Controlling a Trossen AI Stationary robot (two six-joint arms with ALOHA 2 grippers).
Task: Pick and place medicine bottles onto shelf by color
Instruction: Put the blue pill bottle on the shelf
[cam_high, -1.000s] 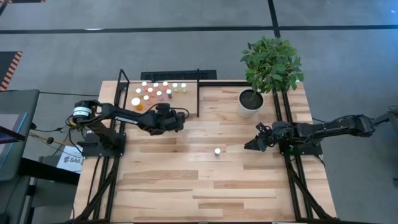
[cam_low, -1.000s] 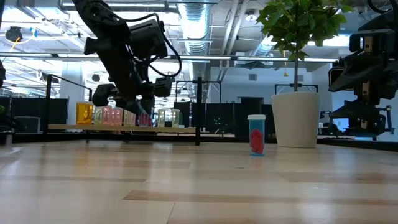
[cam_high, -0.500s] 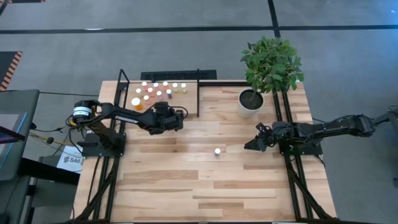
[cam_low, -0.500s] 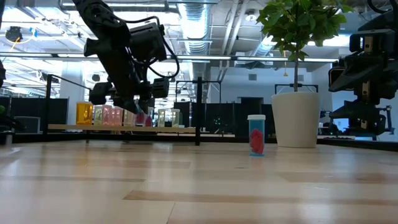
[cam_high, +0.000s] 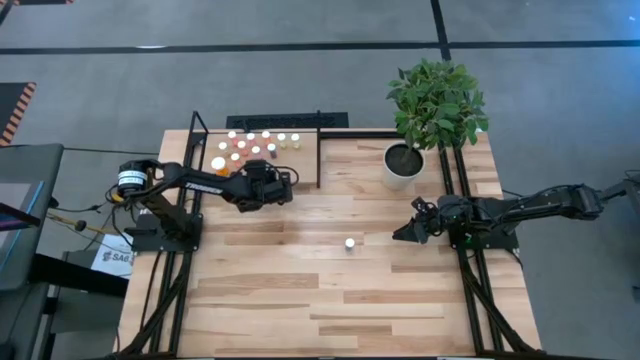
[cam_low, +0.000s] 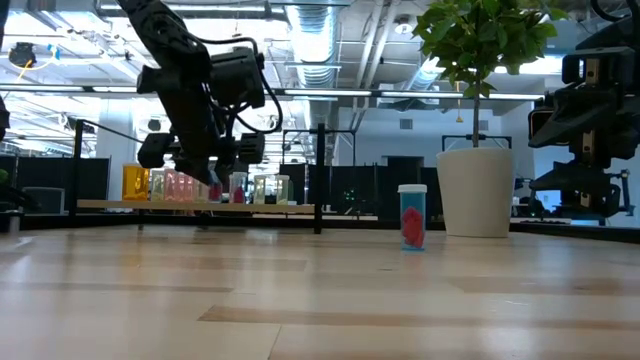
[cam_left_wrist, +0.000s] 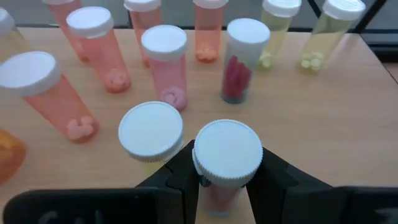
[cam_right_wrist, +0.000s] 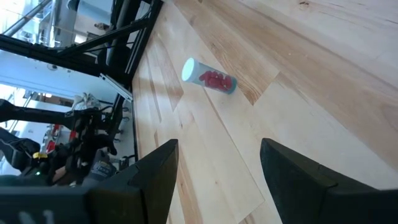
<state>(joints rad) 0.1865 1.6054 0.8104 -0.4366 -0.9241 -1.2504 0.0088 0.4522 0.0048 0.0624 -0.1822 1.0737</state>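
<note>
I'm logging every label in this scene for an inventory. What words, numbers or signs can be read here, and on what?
"SAG": start of a cut-off word on the white sign by the left arm's base, high view.
Light lettering on the left arm: too small to read.
Faint marks on the dark bar in the left wrist view: blurred, unreadable.
Bottles, shelf, pot: no text visible.

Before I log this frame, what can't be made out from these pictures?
- Held bottle: the left wrist view shows its white cap; the left claw fingers hide the body and contents.
- Shelf bottles: high view, only dots, colours hard to sort.
- Lone bottle: high view, too small to read its contents.
</note>
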